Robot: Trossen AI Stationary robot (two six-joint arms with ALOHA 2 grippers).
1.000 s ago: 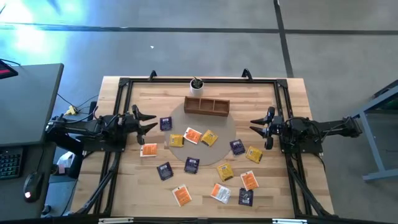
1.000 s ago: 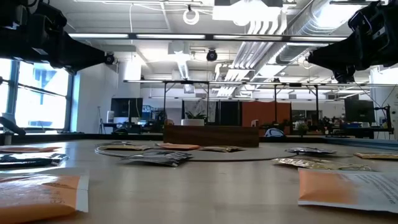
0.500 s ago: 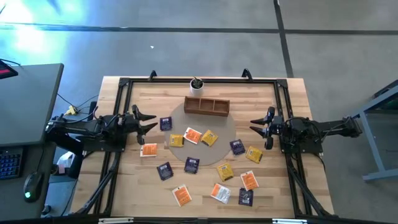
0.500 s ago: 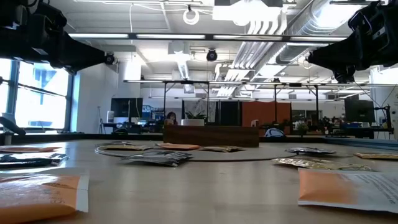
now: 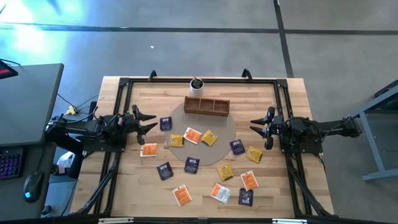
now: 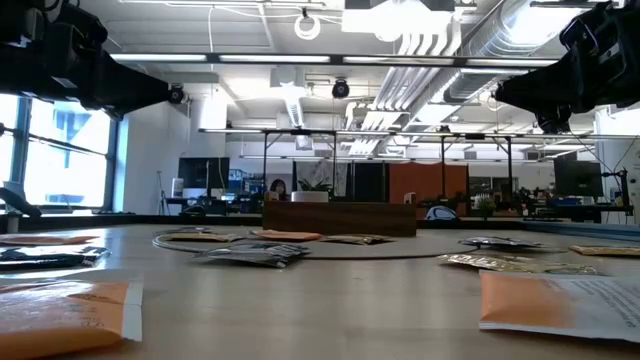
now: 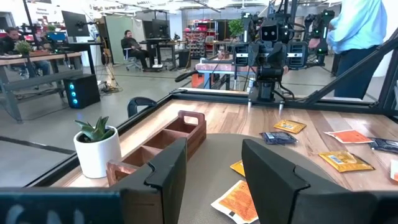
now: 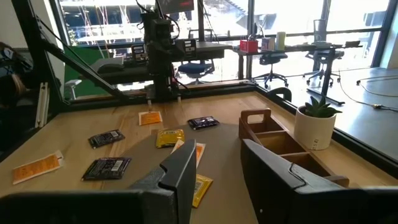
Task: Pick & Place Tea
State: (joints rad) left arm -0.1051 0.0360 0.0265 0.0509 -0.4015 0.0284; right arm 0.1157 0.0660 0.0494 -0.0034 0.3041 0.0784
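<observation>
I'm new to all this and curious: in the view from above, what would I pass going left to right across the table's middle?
Left gripper, open → dark purple square tea sachet → yellow square sachet → orange sachet with pale label → yellow sachet → dark purple sachet → yellow sachet → right gripper, open.

A brown wooden compartment tray [image 5: 206, 106] is seen near the far edge of the pale wooden surface [image 5: 155, 187], with a small white pot [image 5: 196, 85] holding a green plant set just behind it. A dark desk [image 5: 25, 99] with a keyboard [image 5: 9, 165] and a mouse [image 5: 31, 185] is placed beside the surface. A seated person [image 7: 132, 45] is visible in the room beyond.
</observation>
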